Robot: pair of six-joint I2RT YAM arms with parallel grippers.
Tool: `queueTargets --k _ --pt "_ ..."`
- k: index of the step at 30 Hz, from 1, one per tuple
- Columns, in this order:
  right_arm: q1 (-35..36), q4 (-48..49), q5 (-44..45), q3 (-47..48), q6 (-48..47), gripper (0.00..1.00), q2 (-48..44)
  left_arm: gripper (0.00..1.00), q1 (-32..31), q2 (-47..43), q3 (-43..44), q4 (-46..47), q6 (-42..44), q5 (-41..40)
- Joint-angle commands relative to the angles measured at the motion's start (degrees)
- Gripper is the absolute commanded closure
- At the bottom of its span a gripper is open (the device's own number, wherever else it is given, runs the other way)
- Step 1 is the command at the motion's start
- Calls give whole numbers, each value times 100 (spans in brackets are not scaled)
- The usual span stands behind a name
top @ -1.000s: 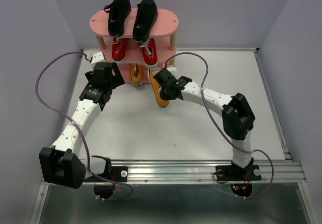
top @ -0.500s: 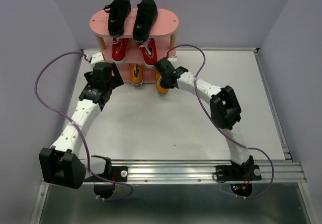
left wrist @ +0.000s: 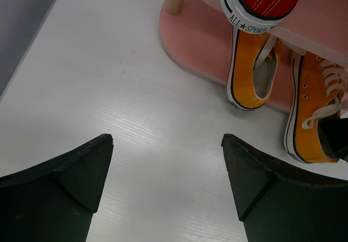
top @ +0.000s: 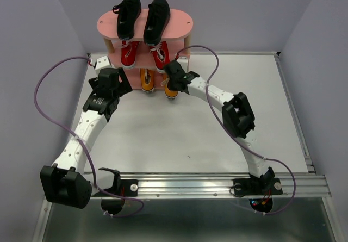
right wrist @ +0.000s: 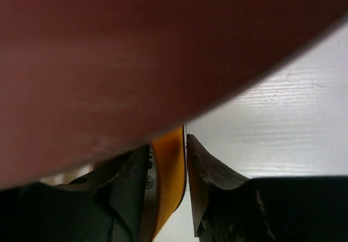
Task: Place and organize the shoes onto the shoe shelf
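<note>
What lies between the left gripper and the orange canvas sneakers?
Nothing but bare white tabletop separates the left gripper from the orange canvas sneakers, as the left wrist view shows.

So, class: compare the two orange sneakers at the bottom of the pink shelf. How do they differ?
The left orange sneaker stands free; the right orange sneaker has the right gripper at its heel. The right one's heel also juts further out than the left one's. Both are orange with white laces.
</note>
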Motion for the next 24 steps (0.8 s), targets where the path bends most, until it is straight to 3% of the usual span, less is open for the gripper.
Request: queueTargets --k 1,3,12,20,24 --pt "31 660 21 -102 43 59 -444 7 41 -223 141 -26 39 -131" --pt "31 775 3 -270 25 54 -672 7 41 -205 141 -17 22 -79" --pt "31 1311 -384 -1561 16 53 -1508 7 49 -135 159 44 -5 36" --pt "31 1548 -586 -2090 262 53 -1658 7 41 -117 133 62 -5 71" --pt "31 2197 -937 -2643 123 52 -1921 7 49 -161 124 36 30 1"
